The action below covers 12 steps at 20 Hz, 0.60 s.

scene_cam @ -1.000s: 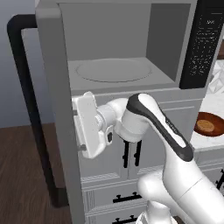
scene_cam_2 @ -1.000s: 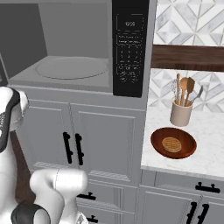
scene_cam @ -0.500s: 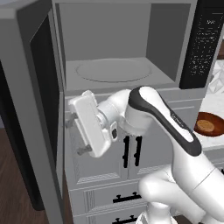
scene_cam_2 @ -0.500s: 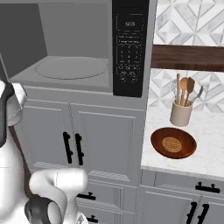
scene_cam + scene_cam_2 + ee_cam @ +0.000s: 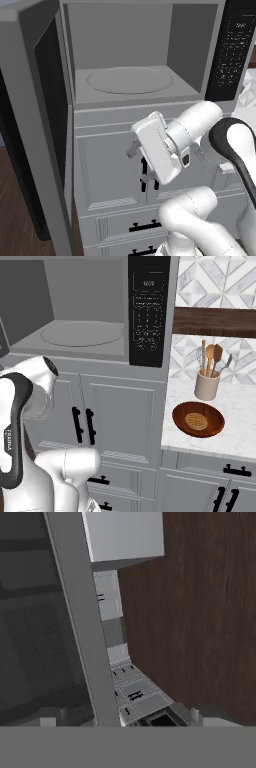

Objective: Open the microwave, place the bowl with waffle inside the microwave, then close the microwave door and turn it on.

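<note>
White arm bent leftward, tool (image 5: 136, 150) low, its finger state unclear.

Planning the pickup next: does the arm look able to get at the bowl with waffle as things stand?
Probably yes: the bowl with waffle sits uncovered on the counter, open above, though the gripper hangs far off by the cabinet doors below the microwave.

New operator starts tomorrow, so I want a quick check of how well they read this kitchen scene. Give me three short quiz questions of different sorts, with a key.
1. True or false: the microwave door stands open.
2. Where does the bowl with waffle sit? A) on the turntable B) on the counter right of the microwave C) in the gripper
3. Fill in: behind the bowl stands a pale holder of ____.

Key: 1 true; 2 B; 3 utensils.
</note>
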### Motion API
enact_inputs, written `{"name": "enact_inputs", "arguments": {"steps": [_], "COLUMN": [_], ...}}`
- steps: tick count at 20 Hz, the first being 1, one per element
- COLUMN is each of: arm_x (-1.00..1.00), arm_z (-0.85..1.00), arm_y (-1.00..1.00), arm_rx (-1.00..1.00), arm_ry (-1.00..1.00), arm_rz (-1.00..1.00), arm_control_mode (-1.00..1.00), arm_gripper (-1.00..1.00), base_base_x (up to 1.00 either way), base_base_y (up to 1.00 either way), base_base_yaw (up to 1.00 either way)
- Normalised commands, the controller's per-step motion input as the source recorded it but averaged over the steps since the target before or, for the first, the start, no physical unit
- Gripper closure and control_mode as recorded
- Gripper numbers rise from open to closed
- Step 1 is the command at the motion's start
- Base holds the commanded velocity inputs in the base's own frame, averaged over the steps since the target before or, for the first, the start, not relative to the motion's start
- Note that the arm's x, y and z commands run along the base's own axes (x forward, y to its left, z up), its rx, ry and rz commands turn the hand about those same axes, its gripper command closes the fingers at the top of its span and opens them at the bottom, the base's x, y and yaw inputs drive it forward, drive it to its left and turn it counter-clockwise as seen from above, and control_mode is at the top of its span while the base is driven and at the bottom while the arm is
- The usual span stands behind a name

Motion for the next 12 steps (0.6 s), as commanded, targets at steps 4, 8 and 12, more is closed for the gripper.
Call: {"name": "enact_inputs", "arguments": {"steps": [4,8,12], "arm_x": [-0.01,0.1,0.43], "arm_z": [-0.21,-0.36,-0.24], "arm_y": [-1.0,-1.0,-1.0], "arm_rx": [-0.25,-0.13,0.0], "arm_ry": [-0.11,0.0,-0.05], "arm_rz": [-0.3,-0.36,-0.25], "arm_control_mode": [-1.0,-1.0,-1.0], "arm_gripper": [-1.0,-1.0,-1.0], "base_base_x": [0.0,0.0,0.0], "base_base_y": [0.0,0.0,0.0], "base_base_yaw": [0.0,0.0,0.0]}}
